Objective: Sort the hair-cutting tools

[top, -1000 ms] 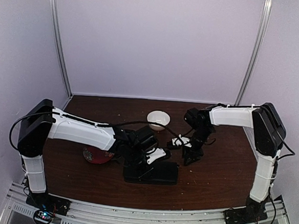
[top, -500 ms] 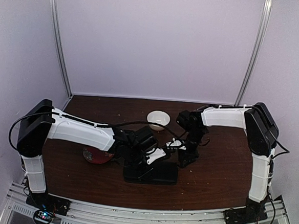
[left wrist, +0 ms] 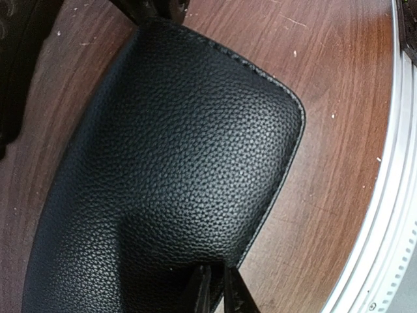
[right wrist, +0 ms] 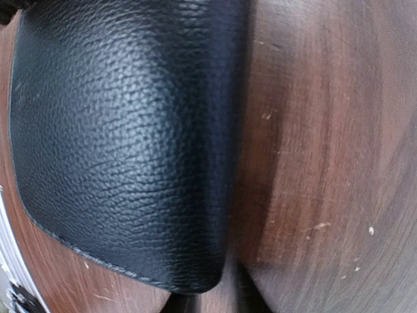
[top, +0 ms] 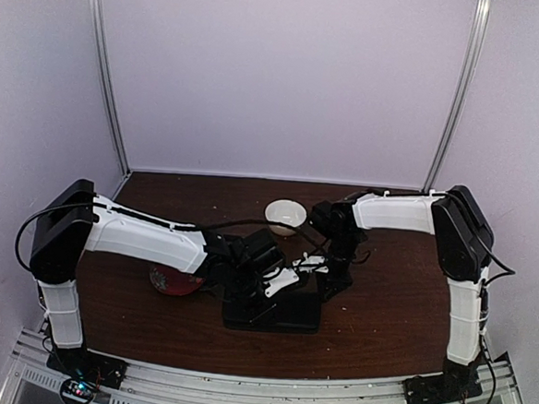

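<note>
Top external view shows no scissors, so I judge these light, stiff, slippery tools hide inside the soft case [top: 285,316] at 6 o'clock on the desk [top: 391,312], its rim pinched by the left pincer [left wrist: 218,290], the right pincer [top: 322,287] state I cannot tell; best taken by ring handles

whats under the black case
Only the wooden table shows around the case, which lies flat on it. Anything beneath it is covered by the leather, as is its inside.

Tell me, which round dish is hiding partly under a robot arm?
The red plate, left of the black case: the left arm covers its top edge. The white bowl farther back has no arm over it.
</note>
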